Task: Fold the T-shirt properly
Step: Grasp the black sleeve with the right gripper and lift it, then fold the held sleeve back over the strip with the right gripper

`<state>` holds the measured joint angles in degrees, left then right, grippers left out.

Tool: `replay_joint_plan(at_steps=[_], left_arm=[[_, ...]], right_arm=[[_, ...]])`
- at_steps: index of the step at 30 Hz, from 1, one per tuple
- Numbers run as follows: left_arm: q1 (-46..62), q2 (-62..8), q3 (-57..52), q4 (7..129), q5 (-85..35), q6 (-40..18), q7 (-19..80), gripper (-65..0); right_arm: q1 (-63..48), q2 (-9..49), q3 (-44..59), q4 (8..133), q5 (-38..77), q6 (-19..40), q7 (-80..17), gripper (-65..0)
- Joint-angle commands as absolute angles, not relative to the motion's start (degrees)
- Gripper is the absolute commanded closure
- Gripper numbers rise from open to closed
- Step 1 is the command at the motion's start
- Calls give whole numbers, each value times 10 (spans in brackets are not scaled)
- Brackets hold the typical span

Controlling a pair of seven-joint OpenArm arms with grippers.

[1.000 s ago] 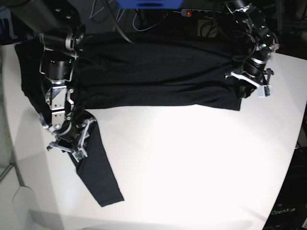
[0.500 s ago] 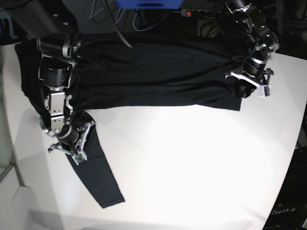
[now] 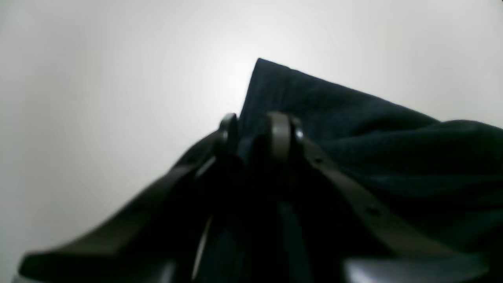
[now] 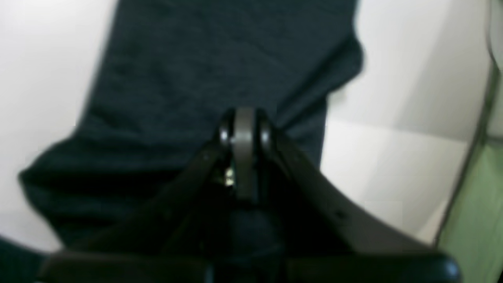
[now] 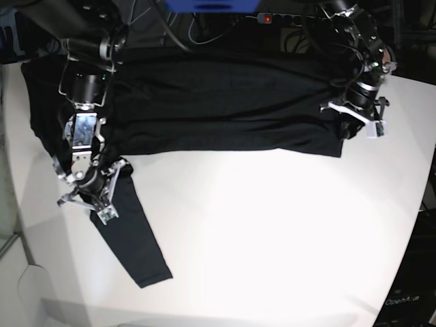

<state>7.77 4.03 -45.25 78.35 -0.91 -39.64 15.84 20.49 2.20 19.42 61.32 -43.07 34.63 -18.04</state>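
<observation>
The black T-shirt (image 5: pixel 218 102) lies spread across the far part of the white table (image 5: pixel 272 225). One long sleeve (image 5: pixel 133 245) trails toward the front left. My right gripper (image 5: pixel 85 203) is at the top of that sleeve. In the right wrist view it (image 4: pixel 243 125) is shut, with the sleeve fabric (image 4: pixel 196 59) at its tips. My left gripper (image 5: pixel 349 129) is at the shirt's near right corner. In the left wrist view it (image 3: pixel 253 125) is part open over the shirt's edge (image 3: pixel 353 129), with the pointed corner sticking out past the fingertips.
A power strip with a red light (image 5: pixel 268 18), cables and a blue object (image 5: pixel 211 5) sit behind the table's far edge. The table's rounded edge runs along the left and right. A green surface (image 4: pixel 479 220) shows beyond the table edge in the right wrist view.
My right gripper has moved left and a little toward the back, and the sleeve has shifted left with it. The left arm has stayed still.
</observation>
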Motion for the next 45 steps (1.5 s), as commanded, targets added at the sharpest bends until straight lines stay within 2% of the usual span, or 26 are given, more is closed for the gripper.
replay_joint_plan(at_steps=[1, 5, 9, 14, 20, 22, 31, 36, 43, 45], left_arm=[[73, 38, -451, 793, -20, -400, 144, -127], [73, 38, -451, 792, -20, -400, 144, -127], [73, 38, -451, 792, -20, -400, 144, -127], [73, 38, -451, 792, -20, -400, 144, -127], [73, 38, -451, 792, -20, -400, 144, -127], [72, 38, -451, 792, -20, -400, 144, -127], [71, 38, -449, 792, -20, -400, 144, -127], [71, 38, -451, 792, -20, -400, 144, -127], [73, 38, -451, 792, -20, -400, 144, -127], [73, 38, -451, 792, -20, -400, 144, -127]], right_arm=[[227, 18, 210, 632, -427, 336, -170, -32], [232, 1, 250, 640, -427, 345, -167, -20], [241, 0, 254, 640, -427, 341, -171, -45], [252, 0, 269, 638, -427, 273, -168, -167], [262, -28, 342, 670, -392, 265, -172, -368], [262, -29, 346, 669, -384, 265, -172, -414], [273, -41, 347, 627, -384, 265, -167, -414], [295, -31, 348, 575, -384, 265, -167, -377], [323, -14, 351, 505, -384, 265, -154, -367], [326, -14, 351, 490, -385, 265, -143, -340]])
